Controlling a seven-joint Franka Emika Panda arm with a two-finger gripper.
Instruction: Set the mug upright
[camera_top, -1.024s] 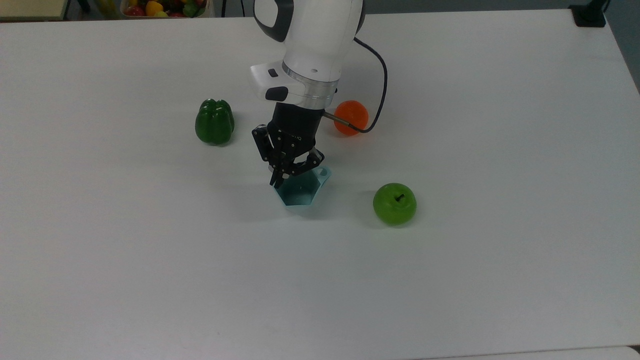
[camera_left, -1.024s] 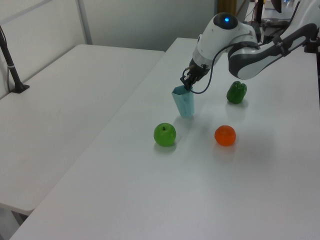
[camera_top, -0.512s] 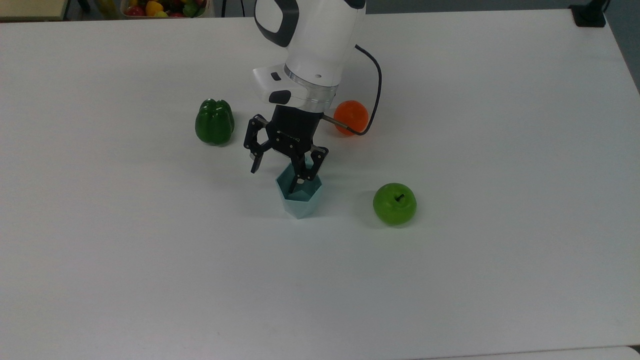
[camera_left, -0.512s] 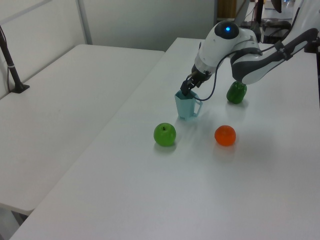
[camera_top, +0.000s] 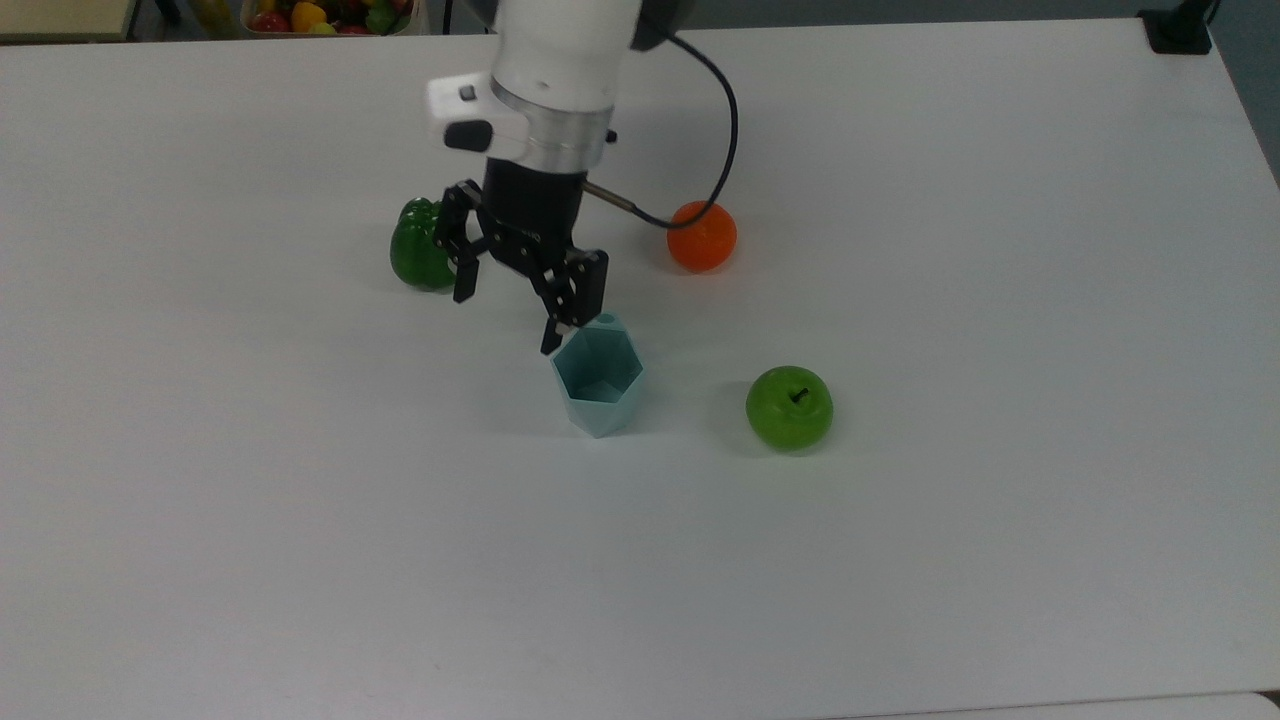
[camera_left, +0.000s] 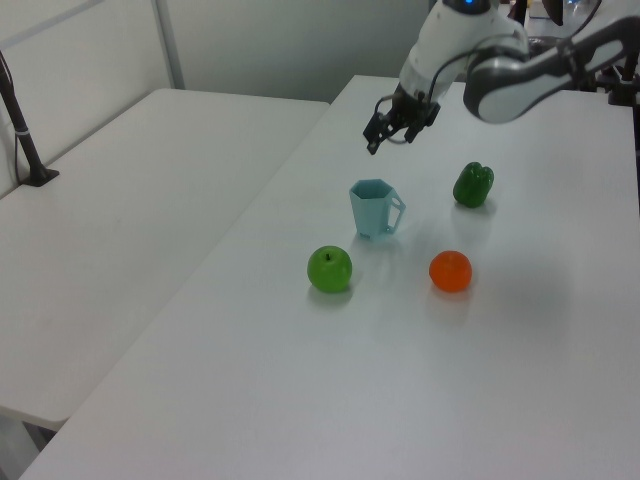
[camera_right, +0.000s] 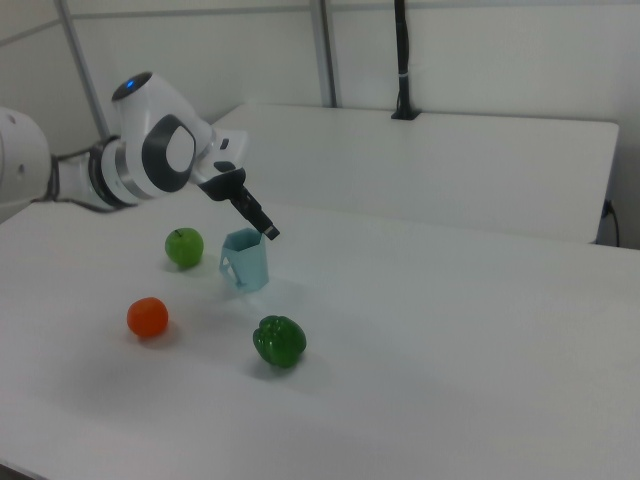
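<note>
Mug (camera_top: 598, 380) upright; gripper (camera_top: 508, 305) spread wide, raised above it

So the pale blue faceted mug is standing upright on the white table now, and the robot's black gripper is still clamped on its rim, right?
Not quite. The pale blue faceted mug does stand upright on the white table, but the black gripper is not clamped on its rim: the left view shows it open, raised clear above the mug and holding nothing.
</note>
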